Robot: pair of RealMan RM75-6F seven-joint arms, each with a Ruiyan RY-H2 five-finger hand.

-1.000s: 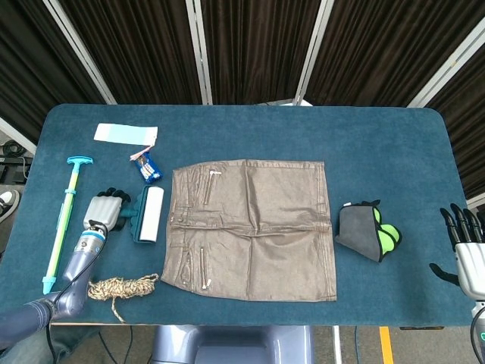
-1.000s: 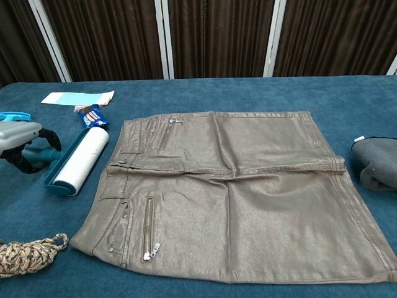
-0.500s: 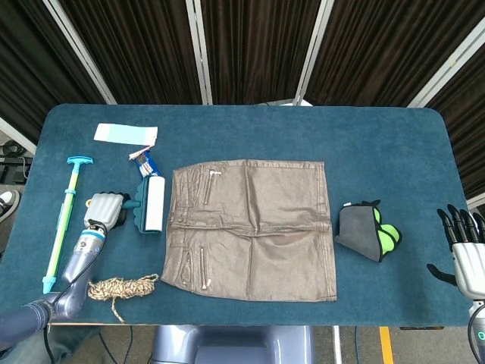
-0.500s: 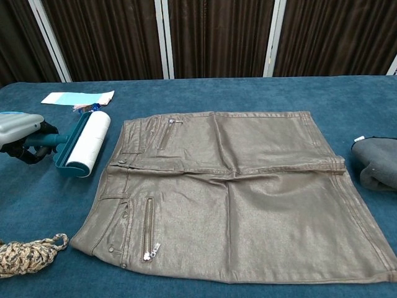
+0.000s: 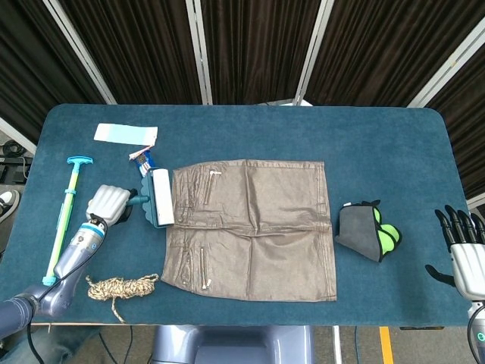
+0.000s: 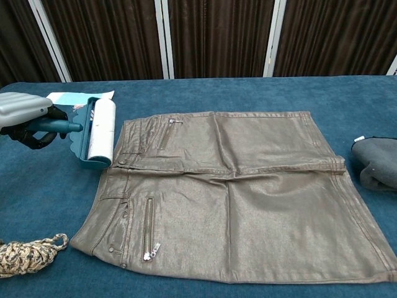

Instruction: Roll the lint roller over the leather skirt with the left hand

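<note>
no writing is legible. the left hand (image 5: pixel 107 204) grasps the roller (image 5: pixel 160 198) by its handle, its drum at the skirt's (image 5: pixel 254 227) waist edge. the right hand (image 5: pixel 462 250) hangs released, fingers apart.

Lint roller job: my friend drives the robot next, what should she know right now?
Left hand holds the lint roller by its handle, at the left edge of the skirt, near the waistband.
Right hand is open, off at the table's right edge, holding nothing.
Skirt lies flat mid-table.
Done: roller picked up and brought to the skirt.
Left: roll it across the leather; whether the roller touches the skirt yet, I cannot tell.
</note>
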